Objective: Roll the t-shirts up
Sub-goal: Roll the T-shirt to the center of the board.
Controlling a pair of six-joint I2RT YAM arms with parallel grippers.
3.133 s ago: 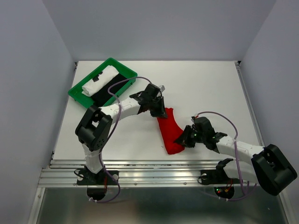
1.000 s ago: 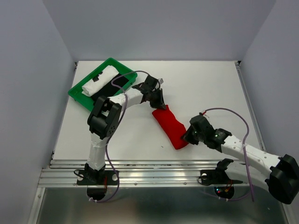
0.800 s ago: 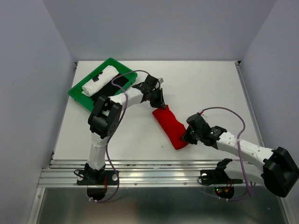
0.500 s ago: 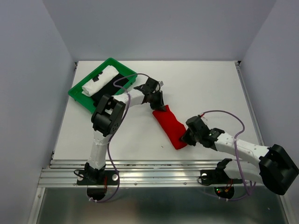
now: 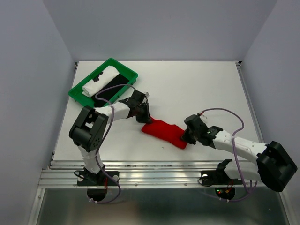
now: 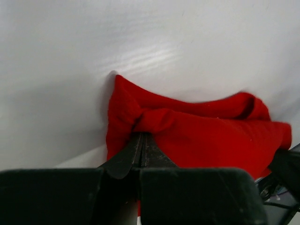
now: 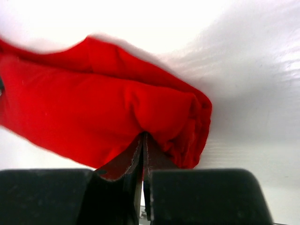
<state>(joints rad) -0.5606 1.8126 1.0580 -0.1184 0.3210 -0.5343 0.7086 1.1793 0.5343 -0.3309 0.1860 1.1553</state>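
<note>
two grips on the rolled red t-shirt (image 5: 163, 132): my left pincer (image 6: 142, 136) clamps the end nearer the green tray (image 5: 76, 98), my right pincer (image 7: 143, 136) clamps the other.

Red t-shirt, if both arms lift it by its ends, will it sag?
Probably floppy: the red t-shirt puckers where the left end effector pinches it, so its middle would likely sag. The loose folds by the right end effector may unroll.

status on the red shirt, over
Left tool shut on one end of red shirt, right tool shut on the other. Shirt rolled, spanning between them. Nothing in the way.
</note>
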